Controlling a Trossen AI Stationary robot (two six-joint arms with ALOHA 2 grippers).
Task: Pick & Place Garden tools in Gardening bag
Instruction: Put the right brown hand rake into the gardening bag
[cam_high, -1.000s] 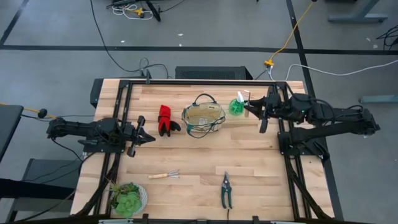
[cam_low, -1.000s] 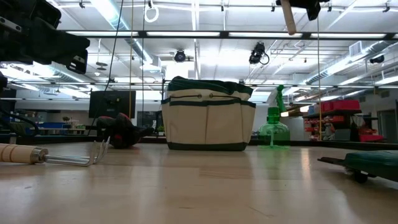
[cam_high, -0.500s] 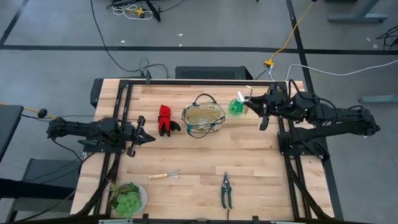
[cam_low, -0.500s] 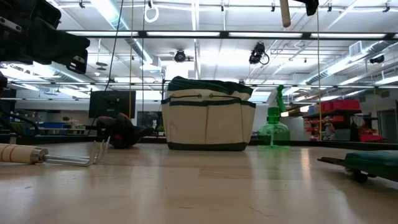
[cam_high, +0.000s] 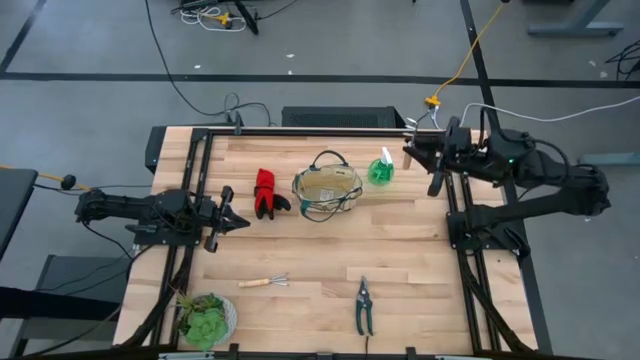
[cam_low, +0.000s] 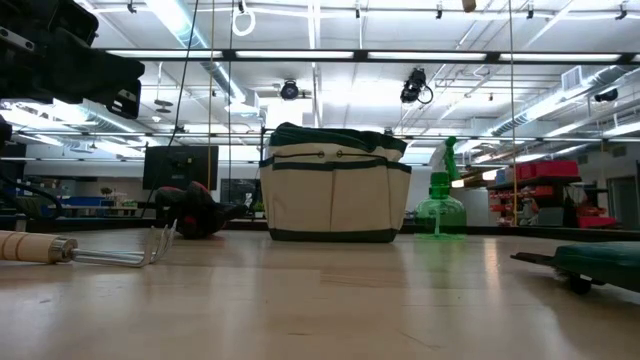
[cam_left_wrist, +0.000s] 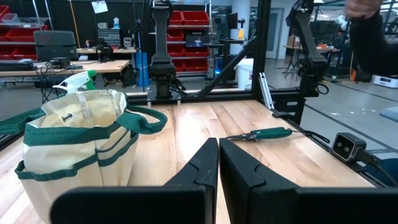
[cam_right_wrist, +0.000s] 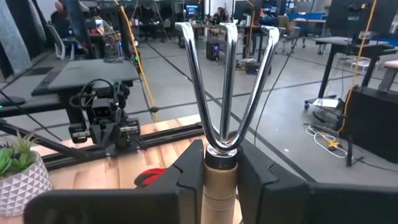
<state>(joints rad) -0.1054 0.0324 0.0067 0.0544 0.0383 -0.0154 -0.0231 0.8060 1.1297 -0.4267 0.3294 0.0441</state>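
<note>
My right gripper (cam_high: 432, 163) is high over the table's far right edge, beyond the green spray bottle (cam_high: 381, 170). It is shut on a wooden-handled hand fork with three chrome prongs (cam_right_wrist: 225, 74). The tan gardening bag (cam_high: 327, 190) stands upright at the far middle, with the red-and-black gloves (cam_high: 267, 193) lying to its left. The mini rake (cam_high: 266, 282) and the green-handled shears (cam_high: 364, 305) lie flat near the front. My left gripper (cam_high: 228, 218) is shut and empty at the left, pointing toward the bag (cam_left_wrist: 74, 137). My right gripper pinches the hand fork between its two fingers at the prong end of the wooden handle (cam_right_wrist: 221, 180), by the metal collar. The fingers lie across the tool, and the prongs stick up above the fingertips. The tool is lifted clear; only the handle's free end (cam_low: 468, 4) shows in the low view.
A succulent in a pale pot (cam_high: 207, 317) stands at the near left corner. A black frame rail (cam_high: 320, 131) runs along the table's far edge and down both sides. Bare wood lies between the bag and the shears.
My right gripper has risen and drawn back toward the table's right and far edge, away from the spray bottle, still shut on the hand fork. In the low view the wooden handle has gone up almost out of the picture.
</note>
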